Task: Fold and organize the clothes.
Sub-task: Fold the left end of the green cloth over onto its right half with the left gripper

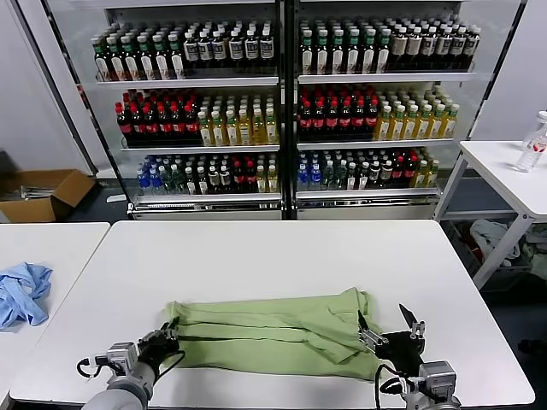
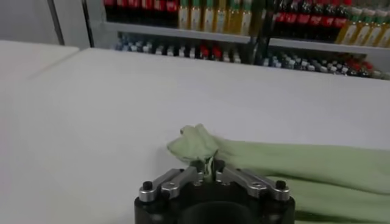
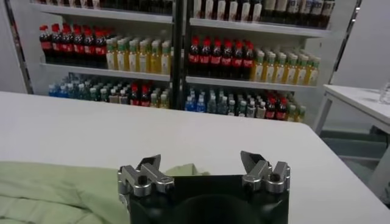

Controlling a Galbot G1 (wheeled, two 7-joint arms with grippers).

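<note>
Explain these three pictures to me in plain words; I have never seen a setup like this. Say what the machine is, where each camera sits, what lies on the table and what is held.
This is a two-armed robot facing a white table. The wide picture comes from a camera on its head, looking down; the other two come from cameras on its wrists, each looking past its own grasping tool.

On the table lies a light green shirt, folded into a long strip. The left tool sits at the strip's left end, and the left wrist view shows it shut on a pinch of the cloth. The right tool is at the strip's right end, open and holding nothing.

A light blue garment lies on the neighbouring table to the left. Behind stand the drink shelves, full of bottles.
</note>
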